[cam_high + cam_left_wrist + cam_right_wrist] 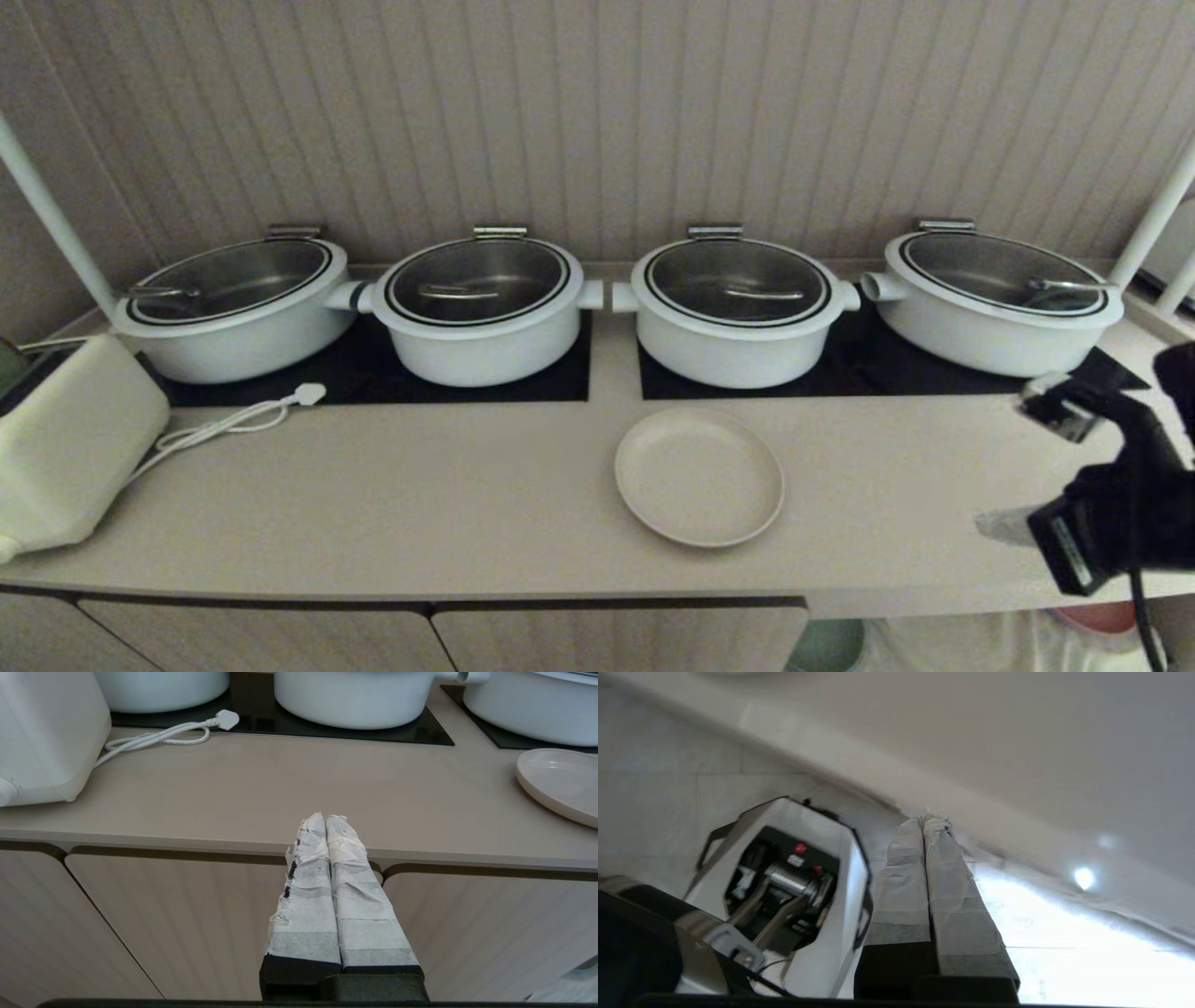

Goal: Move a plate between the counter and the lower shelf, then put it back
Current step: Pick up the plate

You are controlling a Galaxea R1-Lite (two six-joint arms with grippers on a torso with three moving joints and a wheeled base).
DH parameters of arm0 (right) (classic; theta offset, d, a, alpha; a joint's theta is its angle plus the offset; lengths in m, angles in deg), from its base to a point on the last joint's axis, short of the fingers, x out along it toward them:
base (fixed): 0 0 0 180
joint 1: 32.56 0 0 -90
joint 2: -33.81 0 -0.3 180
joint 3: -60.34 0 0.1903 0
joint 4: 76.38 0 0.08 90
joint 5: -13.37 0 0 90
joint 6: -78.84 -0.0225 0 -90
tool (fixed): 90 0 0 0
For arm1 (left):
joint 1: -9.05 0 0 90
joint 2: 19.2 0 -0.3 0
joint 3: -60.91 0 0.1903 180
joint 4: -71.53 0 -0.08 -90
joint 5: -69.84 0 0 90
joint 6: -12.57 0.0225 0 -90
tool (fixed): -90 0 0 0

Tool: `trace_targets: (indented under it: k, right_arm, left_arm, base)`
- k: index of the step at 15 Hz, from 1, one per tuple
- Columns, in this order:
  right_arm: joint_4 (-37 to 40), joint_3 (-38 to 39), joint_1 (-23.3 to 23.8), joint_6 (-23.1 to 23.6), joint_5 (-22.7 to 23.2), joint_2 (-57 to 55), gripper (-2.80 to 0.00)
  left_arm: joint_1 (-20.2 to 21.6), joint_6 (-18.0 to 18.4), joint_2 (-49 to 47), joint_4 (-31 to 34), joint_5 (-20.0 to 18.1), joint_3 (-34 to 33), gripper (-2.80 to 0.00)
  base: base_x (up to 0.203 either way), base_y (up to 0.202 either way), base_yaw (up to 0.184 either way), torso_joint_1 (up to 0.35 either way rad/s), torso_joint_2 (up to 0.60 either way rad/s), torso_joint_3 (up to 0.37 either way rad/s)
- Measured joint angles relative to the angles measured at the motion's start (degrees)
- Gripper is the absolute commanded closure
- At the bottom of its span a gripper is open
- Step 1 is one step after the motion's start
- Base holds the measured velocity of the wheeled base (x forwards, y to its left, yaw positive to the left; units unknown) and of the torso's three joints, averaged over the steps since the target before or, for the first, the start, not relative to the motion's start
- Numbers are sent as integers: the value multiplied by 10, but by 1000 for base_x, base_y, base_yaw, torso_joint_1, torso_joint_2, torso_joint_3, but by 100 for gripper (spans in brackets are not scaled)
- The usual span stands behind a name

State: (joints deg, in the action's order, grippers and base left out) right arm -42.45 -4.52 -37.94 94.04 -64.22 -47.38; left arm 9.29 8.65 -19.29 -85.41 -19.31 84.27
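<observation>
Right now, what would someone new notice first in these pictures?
Four white lidded pots stand in a row on black hob panels along the back of the counter. In front of them the plate lies alone and empty. The right gripper, shut, hangs at the counter's right front edge.

Setting: kitchen or buffet serving line. Evidence: long beige counter (420, 504) across mid-frame; four white lidded pots (481, 308) in a row on black hob panels (551, 378); cabinet doors (280, 639) along bottom edge; panelled wall (597, 112) above.
</observation>
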Motion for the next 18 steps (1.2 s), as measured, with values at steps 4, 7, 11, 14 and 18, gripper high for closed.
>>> trace_targets:
  k: [4,7,11,14,18]
  right_arm:
    - [52,-126,-77,-74,-4,-110,0]
    - [135,-216,-124,-89,-5,-173,0]
    - [250,-349,-154,-91,-7,-253,0]
    - [322,-453,-159,-91,-37,-313,0]
    - [392,-568,-157,-110,-64,-389,0]
  left_arm:
    - [0,0,0,0,0,0,0]
    - [0,0,0,0,0,0,0]
    - [0,0,0,0,0,0,0]
    - [0,0,0,0,0,0,0]
    - [0,0,0,0,0,0,0]
  base:
    - [0,0,0,0,0,0]
    - [0,0,0,0,0,0]
    - [0,0,0,0,0,0]
    - [0,0,0,0,0,0]
    - [0,0,0,0,0,0]
